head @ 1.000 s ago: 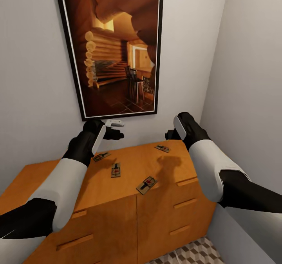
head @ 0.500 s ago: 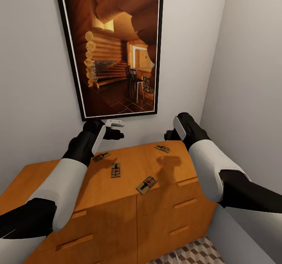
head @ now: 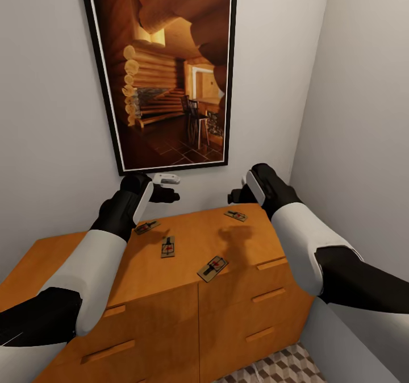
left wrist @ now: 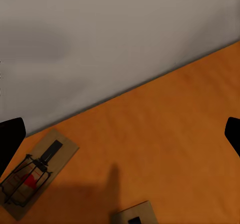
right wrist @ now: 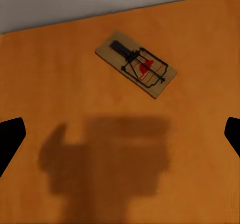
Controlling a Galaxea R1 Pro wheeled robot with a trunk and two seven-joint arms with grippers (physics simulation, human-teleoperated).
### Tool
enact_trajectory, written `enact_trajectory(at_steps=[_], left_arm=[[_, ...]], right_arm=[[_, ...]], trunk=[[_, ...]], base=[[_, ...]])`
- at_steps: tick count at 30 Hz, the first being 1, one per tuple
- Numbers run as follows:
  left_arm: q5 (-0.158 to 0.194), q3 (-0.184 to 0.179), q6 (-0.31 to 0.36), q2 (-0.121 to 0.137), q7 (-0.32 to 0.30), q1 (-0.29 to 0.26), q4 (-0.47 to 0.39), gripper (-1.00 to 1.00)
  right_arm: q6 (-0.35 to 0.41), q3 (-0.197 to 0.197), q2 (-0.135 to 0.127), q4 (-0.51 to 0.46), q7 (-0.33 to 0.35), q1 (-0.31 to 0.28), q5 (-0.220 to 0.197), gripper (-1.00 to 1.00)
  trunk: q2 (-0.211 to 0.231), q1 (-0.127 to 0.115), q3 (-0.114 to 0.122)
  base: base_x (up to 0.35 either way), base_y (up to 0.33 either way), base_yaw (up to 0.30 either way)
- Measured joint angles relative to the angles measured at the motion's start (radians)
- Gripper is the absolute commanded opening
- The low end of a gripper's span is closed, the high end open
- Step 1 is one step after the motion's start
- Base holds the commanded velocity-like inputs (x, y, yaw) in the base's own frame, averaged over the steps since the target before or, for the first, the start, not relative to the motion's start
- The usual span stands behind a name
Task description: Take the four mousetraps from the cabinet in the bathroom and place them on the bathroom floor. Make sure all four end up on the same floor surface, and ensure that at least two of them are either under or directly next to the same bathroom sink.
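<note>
Four mousetraps lie flat on top of the orange-brown cabinet: one at the back left, one beside it, one near the front edge, one at the back right. My left gripper hovers open above the back-left mousetrap, with the corner of another trap just showing. My right gripper hangs open above the back-right mousetrap, which lies a little off from between its fingertips. Neither gripper holds anything.
The cabinet stands in a corner, with a grey wall close on the right and a large framed picture on the wall behind it. A patch of cube-patterned bathroom floor shows beside the drawers at the lower right.
My right arm has shifted a little to the left above the cabinet top, and its shadow moved with it. The left arm and the mousetraps have not moved.
</note>
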Motion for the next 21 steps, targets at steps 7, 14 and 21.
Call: enact_trajectory(at_steps=[7,14,21], left_arm=[[0.001,0.0,0.0,0.0,0.0,0.0,0.001,1.0],[0.002,0.0,0.001,0.0,0.0,0.0,0.015,1.0],[0.001,0.0,0.003,0.002,0.0,0.0,0.056,1.0]], right_arm=[[0.0,0.017,0.0,0.002,0.02,0.0,0.0,1.0],[0.0,0.02,0.0,0.003,0.02,0.0,0.001,1.0],[0.0,0.021,0.0,0.004,0.012,0.0,0.001,1.0]], trunk=[[0.0,0.0,0.0],[0.0,0.0,0.0],[0.0,0.0,0.0]], base=[[0.0,0.0,0.0],[0.0,0.0,0.0],[0.0,0.0,0.0]])
